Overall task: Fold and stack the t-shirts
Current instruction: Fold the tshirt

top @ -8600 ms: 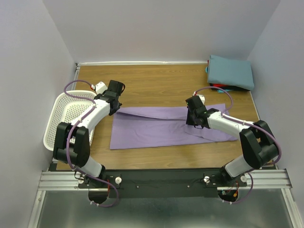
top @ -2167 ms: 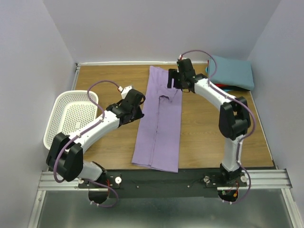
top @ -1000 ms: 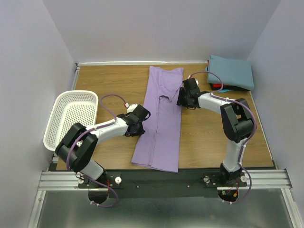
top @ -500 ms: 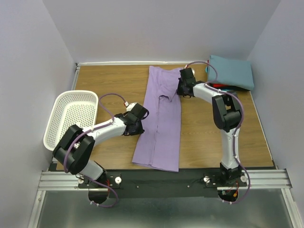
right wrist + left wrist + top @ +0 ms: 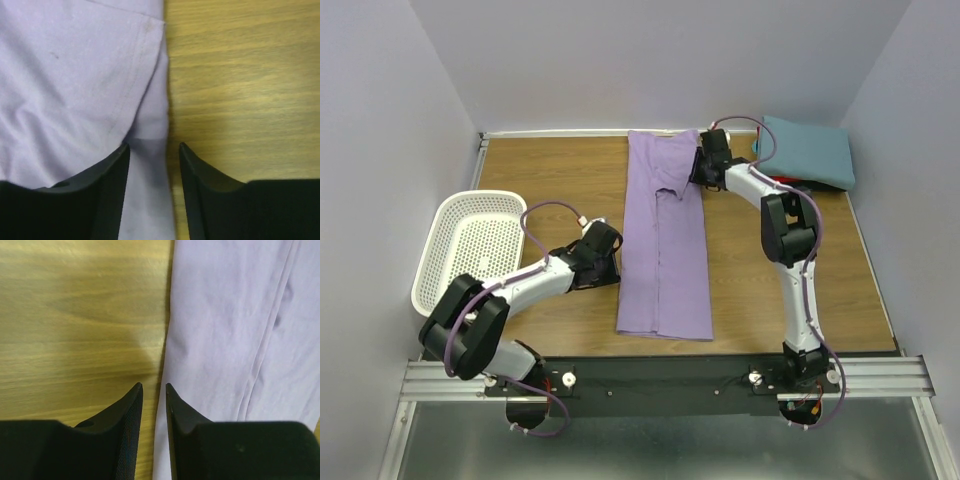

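Observation:
The lavender t-shirt [image 5: 663, 240] lies flat on the wooden table [image 5: 550, 170] as a long folded strip running from the back wall toward the front edge. My left gripper [image 5: 612, 262] is low at the strip's left edge. In the left wrist view its jaws [image 5: 154, 386] stand narrowly apart astride that edge of the shirt [image 5: 225, 315]. My right gripper [image 5: 703, 172] is at the strip's right edge near the far end, its jaws [image 5: 155, 146] open astride the hem by the sleeve [image 5: 75, 75]. The folded teal t-shirt [image 5: 807, 150] lies on the red one [image 5: 790, 183] at the back right.
A white perforated basket [image 5: 470, 245] stands at the left edge of the table. Grey walls close in the back and both sides. The arm bases and a metal rail [image 5: 660, 380] run along the front edge.
The lavender strip has slid toward the back wall and straightened, its near end swinging right. My right gripper has moved farther back along the right edge. My left gripper has stayed at the left edge.

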